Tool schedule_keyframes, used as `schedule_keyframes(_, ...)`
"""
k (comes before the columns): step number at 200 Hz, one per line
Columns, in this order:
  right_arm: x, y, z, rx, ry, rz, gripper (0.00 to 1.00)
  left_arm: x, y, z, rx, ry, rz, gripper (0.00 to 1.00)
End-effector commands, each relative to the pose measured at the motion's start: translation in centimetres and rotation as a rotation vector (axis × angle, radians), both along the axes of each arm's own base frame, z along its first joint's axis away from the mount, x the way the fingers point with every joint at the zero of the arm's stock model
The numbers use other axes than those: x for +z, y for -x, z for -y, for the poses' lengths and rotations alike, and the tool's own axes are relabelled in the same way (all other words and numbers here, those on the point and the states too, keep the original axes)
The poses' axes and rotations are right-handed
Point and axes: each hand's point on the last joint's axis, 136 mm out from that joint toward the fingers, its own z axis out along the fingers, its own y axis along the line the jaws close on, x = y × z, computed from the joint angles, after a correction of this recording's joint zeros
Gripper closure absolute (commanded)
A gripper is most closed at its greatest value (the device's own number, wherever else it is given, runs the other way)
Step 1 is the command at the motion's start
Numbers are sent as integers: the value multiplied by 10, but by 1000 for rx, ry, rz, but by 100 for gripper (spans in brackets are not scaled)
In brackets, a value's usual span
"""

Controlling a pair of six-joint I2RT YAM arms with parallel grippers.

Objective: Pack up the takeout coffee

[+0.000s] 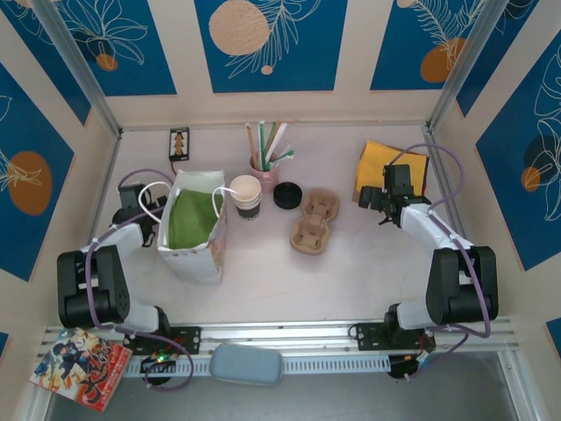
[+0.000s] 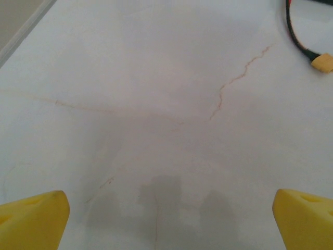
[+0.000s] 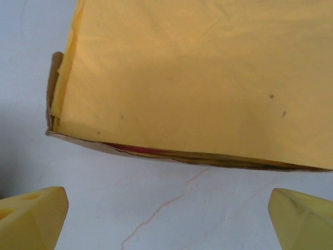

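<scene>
Cup [image 1: 246, 197] sits btwn bag [image 1: 195, 230] & loose lid [image 1: 287, 195], carrier [image 1: 316, 221] near.

Bright even overhead light, soft faint shadows, wrist views slightly soft

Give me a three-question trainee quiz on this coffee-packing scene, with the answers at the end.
1. True or false: the black lid sits on top of the paper cup.
2. What lies just ahead of the right pincer? A) yellow napkins B) cup carrier C) paper bag
3. In one word, how do the jaws of the left pincer stand?

Key
1. False: the lid lies apart from the cup, and the cup is uncovered.
2. A
3. Open
</scene>
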Motion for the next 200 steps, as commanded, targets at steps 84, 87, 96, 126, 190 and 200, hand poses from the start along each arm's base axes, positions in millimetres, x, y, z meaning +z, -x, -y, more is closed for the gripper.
schedule_keyframes(84, 37, -9, -46, 141, -27, 71, 1, -5, -7, 22, -95, 60, 60, 0)
schedule_keyframes(87, 40, -9, -50, 147, -35, 71, 1, -5, -7, 23, -97, 60, 59, 0)
schedule_keyframes(96, 52, -8, -64, 164, -62, 70, 1, -5, -7, 22, -95, 55, 60, 0)
schedule_keyframes(126, 93, 9, -125, 229, -193, 45, 1, -5, -7, 21, -88, 50, 62, 0)
schedule_keyframes(190, 151, 60, -268, 395, -524, -87, 35, -8, -8, 18, -67, 47, 62, 0)
schedule_keyframes(200, 156, 67, -287, 423, -543, -98, 36, -8, -7, 17, -60, 42, 60, 0)
